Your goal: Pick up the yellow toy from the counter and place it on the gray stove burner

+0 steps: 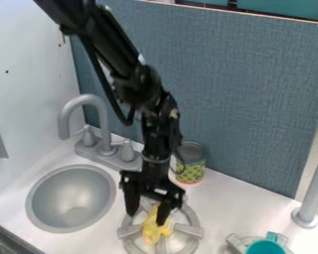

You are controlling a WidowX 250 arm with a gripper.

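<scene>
One black two-finger gripper (147,210), fingers spread, hangs at a lumpy yellow object (150,230) (contact unclear) on a round grey burner grate (189,230).

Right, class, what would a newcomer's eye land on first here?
The black arm slanting down from the top edge, its hand hanging over a bright yellow toy on the grey burner. After that, the teal cup at the bottom right and the round grey sink at left.
</scene>
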